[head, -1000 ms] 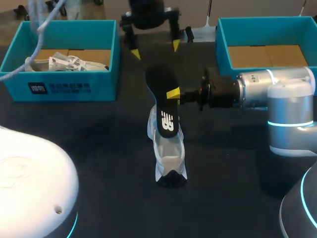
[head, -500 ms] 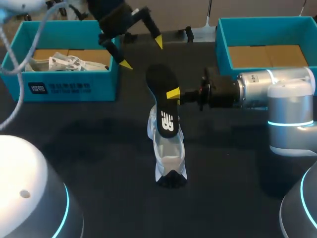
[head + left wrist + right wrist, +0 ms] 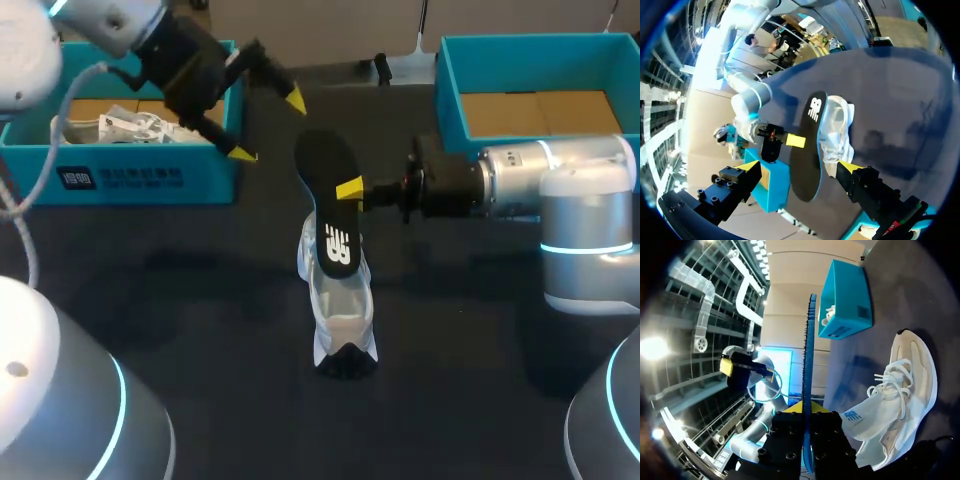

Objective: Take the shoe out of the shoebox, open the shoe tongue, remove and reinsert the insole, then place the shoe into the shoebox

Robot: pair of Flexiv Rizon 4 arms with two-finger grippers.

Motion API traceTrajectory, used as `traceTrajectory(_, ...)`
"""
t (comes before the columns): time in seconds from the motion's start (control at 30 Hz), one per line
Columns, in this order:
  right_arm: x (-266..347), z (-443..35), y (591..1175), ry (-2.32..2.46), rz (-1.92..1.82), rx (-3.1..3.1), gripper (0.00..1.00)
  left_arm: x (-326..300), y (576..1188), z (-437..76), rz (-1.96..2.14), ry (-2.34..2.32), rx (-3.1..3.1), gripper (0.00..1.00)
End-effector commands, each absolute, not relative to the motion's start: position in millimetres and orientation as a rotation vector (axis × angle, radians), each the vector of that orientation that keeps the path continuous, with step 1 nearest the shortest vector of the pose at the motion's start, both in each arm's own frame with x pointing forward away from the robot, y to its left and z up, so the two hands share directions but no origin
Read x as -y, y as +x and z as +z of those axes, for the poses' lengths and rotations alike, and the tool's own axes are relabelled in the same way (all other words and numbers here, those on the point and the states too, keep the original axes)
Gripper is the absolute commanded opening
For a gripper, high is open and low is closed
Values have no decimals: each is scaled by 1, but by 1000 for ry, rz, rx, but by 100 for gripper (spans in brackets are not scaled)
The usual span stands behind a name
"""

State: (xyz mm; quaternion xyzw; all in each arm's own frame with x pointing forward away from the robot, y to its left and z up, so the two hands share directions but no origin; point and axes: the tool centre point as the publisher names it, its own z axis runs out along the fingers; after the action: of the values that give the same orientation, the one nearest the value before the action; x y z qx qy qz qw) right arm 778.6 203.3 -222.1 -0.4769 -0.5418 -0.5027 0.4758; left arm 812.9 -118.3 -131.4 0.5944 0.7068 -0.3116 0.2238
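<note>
While the white shoe [image 3: 340, 315] lies on the dark table [image 3: 200, 300] between the left shoebox [image 3: 140, 182] and the right shoebox [image 3: 448, 105], the black insole [image 3: 328, 190] is clamped edge-on between the fingers of the right gripper [image 3: 350, 188] (its lower end overlaps the shoe's opening). The left gripper [image 3: 270, 127] is spread wide, holding nothing, near the left shoebox's corner.

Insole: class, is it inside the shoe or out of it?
Out. The right gripper pinches the insole by its edge, held above the shoe on the table.
</note>
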Motion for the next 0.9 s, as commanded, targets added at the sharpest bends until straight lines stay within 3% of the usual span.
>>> traceTrajectory(0.03, -204, -223, 778, -1168, -1230, 1325, 0, 105, 815, -141, -1159, 1334, -1667, 100)
traceTrajectory(0.9, -204, -223, 778, -1168, -1230, 1325, 0, 100, 829, -168, -1200, 1250, -1668, 100)
